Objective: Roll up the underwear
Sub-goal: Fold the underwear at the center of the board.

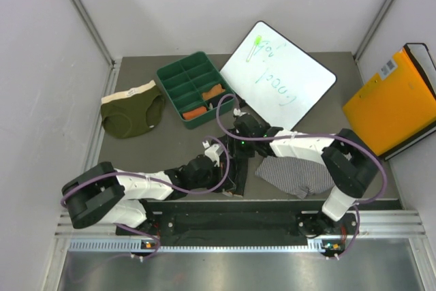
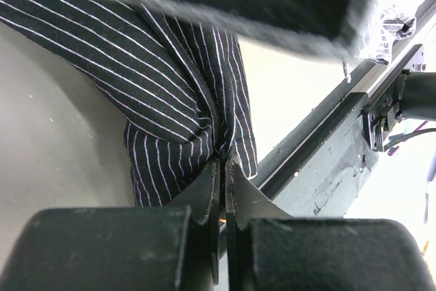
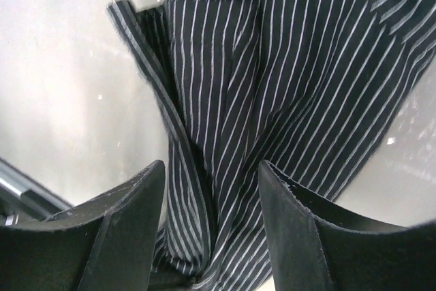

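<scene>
left fingers (image 2: 204, 199) pinch black pinstriped underwear (image 2: 170, 80); whiteboard (image 1: 306, 93) reads "good".

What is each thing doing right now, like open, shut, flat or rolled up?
Left tool, shut on the black striped underwear.
Right tool, open, over that underwear.
Black striped underwear, bunched, not rolled.
Olive underwear, flat, unrolled.
Grey striped underwear, crumpled, unrolled.
Green tray, holds two orange bundles.

The top view was bright, even and sharp, with soft shadows. The left wrist view was blown out white beside the striped underwear (image 2: 170, 80) and blurred along its top edge. The right wrist view showed pale glare on the counter (image 3: 75, 66) and smear at the top.
</scene>
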Available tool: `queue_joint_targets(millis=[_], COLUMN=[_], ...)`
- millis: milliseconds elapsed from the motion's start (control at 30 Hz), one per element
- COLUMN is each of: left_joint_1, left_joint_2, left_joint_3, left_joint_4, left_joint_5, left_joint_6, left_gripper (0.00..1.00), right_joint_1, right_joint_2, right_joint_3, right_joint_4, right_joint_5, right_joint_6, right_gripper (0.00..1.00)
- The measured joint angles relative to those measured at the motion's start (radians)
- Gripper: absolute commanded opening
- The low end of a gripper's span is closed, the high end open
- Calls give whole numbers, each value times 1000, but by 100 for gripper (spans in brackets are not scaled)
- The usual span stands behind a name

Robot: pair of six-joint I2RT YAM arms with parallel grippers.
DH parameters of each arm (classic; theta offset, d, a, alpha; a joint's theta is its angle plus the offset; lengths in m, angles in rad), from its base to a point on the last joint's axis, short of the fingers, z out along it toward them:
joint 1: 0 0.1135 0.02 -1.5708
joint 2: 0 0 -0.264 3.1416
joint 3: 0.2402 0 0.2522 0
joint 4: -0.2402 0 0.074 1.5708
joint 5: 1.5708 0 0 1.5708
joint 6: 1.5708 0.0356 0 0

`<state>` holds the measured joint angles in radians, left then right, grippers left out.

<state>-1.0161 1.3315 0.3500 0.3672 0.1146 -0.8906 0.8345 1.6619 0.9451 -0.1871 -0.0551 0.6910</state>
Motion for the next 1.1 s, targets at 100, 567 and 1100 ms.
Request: queue_joint_targets(millis=[100,567,1100], left_joint_1=[-1,-3,-8], left_joint_2=[0,4,8], left_joint_3=[1,2,8], left_joint_4=[0,0,-3], left_joint_5=[0,0,-4], left_joint_6=[0,0,-1], left_gripper=[0,0,0], right_joint_1=[-11,-24,-24], right_joint_2=[26,132,118], right_joint_3=[16,105,136], right_joint_4=[10,24,-15], right_joint_5=[0,-16,59], right_joint_6=[-17,-78,-106], right_gripper=[57,8,34])
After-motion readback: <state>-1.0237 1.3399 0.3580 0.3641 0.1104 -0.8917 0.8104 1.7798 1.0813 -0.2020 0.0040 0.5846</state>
